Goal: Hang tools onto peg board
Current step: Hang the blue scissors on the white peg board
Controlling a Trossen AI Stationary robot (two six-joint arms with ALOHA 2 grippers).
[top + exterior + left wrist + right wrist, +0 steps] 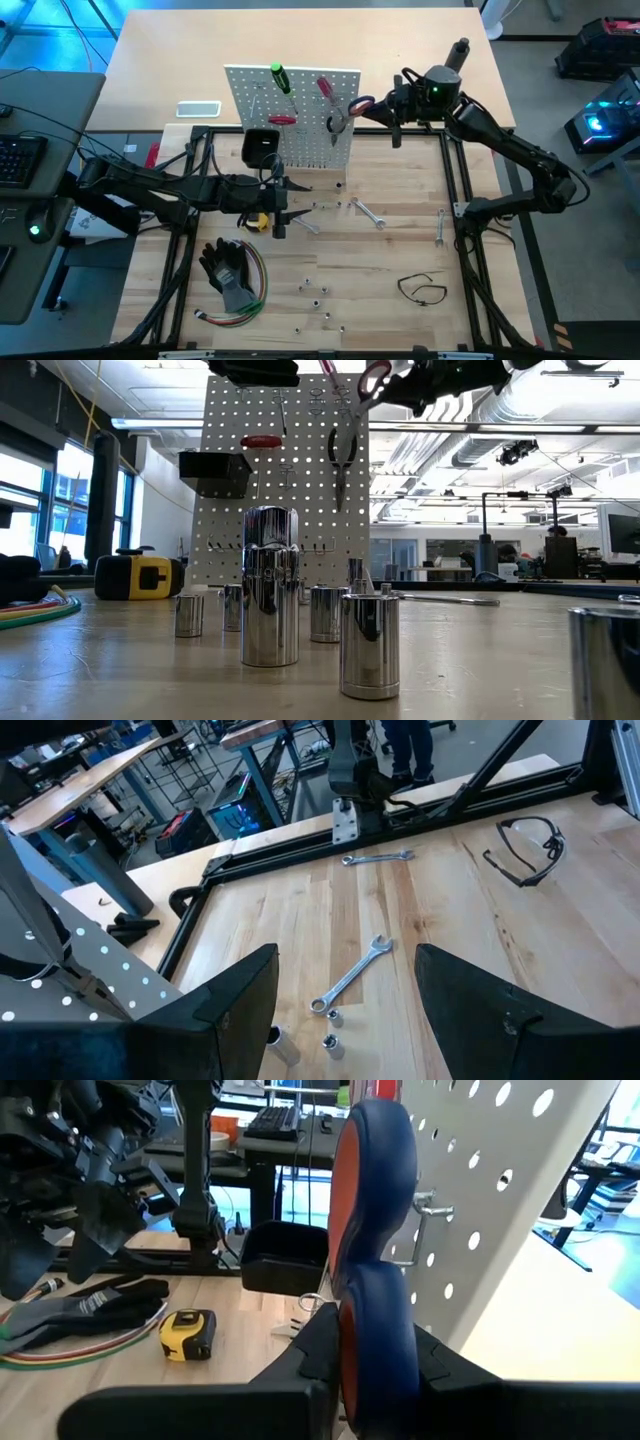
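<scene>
The white peg board [300, 120] stands upright at the table's far side, with a black bin [262, 145] on its front. A green screwdriver [280, 78], a red screwdriver [325, 90] and a small red-handled tool [282, 119] are on it. My right gripper [378, 106] is shut on the red-and-blue-handled scissors [343, 460] at the board's right part. My left gripper [278, 215] is open and empty above the table in front of the board, beside the yellow tape measure [258, 220]. A silver wrench [350, 982] lies on the table below its fingers. My right gripper pinches the scissors' red-and-blue handles [375, 1280] between its two fingers. The fingers come from the table's right side, about level. The scissors are clear of the table, blades down against the board's front [343, 490]; whether they hang on a peg I cannot tell.
Black gloves [228, 268] and coloured wires [245, 300] lie at the near left. Wrenches [370, 213] [440, 228], several small sockets [320, 295] and a pair of safety glasses lie on the table. A white phone [198, 108] lies left of the board.
</scene>
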